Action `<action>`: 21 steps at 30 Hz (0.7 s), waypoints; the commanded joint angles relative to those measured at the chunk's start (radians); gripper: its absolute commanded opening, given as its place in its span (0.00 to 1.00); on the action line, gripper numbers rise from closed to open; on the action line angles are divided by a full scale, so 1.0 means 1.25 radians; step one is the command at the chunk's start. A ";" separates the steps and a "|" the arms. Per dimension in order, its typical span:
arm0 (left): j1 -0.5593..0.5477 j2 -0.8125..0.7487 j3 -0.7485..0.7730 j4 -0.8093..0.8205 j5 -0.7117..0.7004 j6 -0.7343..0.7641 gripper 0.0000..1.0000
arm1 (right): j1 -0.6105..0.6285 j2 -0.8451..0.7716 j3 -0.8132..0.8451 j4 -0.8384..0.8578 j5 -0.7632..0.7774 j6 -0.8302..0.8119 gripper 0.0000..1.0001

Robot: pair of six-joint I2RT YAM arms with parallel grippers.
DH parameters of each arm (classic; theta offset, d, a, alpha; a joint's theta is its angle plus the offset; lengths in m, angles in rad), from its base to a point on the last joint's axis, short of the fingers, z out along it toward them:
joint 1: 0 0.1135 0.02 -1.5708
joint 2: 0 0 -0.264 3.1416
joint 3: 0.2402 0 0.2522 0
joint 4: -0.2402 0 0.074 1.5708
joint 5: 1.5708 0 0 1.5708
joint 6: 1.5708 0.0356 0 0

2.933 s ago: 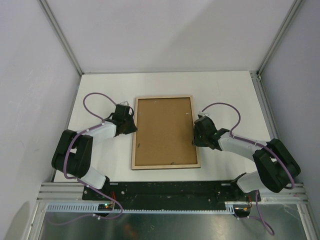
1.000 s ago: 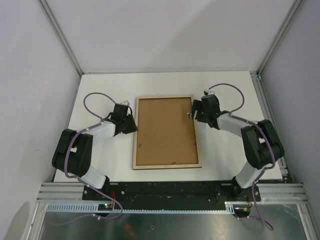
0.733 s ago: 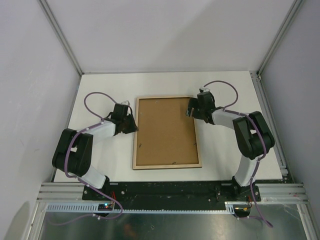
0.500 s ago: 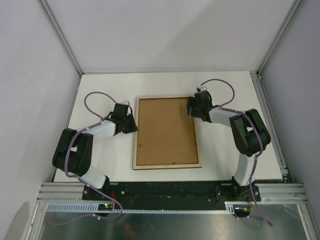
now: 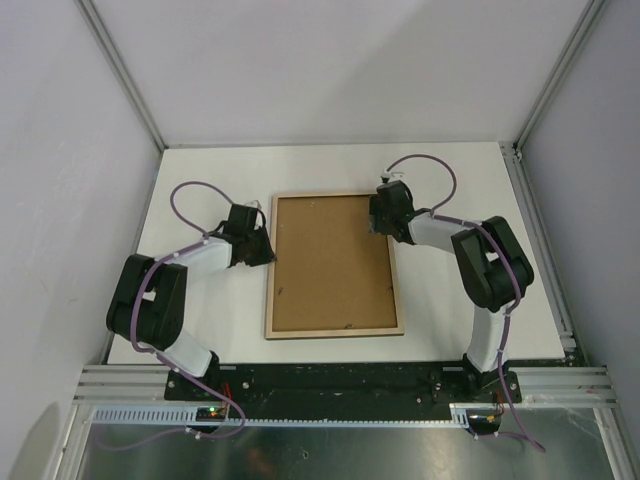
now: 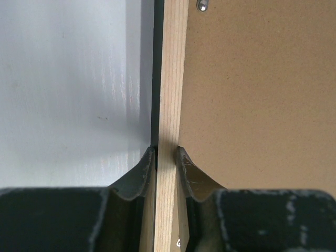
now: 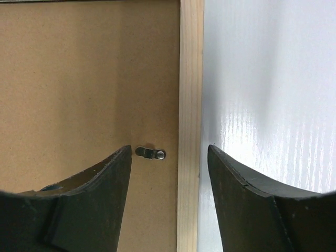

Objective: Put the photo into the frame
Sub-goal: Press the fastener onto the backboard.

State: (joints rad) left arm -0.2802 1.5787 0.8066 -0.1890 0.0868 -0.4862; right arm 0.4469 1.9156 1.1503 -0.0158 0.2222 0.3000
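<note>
Frame (image 5: 334, 331) face-down, backing board (image 5: 330, 262) and metal clip (image 7: 150, 153) across its back.

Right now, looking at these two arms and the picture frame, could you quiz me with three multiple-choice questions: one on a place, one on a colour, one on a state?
1. Where along the frame are the right arm's jaws?
A) near left corner
B) far end of the right edge
C) middle of the near edge

2. What colour is the frame's upturned rim?
A) light wood
B) red
C) blue

3. How do the left arm's jaws stand?
A) wide open in the air
B) shut on the frame's left edge
C) shut on a cup

Answers:
1 B: they straddle the right rim, open, beside a metal clip.
2 A: pale wood borders the brown board.
3 B: both tips pinch the rim.
</note>
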 commanded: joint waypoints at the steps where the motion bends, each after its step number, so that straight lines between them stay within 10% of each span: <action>1: 0.000 0.007 0.030 -0.019 0.020 0.018 0.00 | 0.010 0.037 0.049 -0.041 0.064 -0.037 0.63; 21: 0.009 0.006 0.047 -0.035 0.012 0.027 0.00 | -0.019 0.052 0.065 -0.123 0.035 0.015 0.22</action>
State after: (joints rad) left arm -0.2779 1.5845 0.8238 -0.2165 0.0856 -0.4702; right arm 0.4324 1.9545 1.2224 -0.0761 0.2760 0.2871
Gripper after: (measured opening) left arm 0.210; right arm 0.246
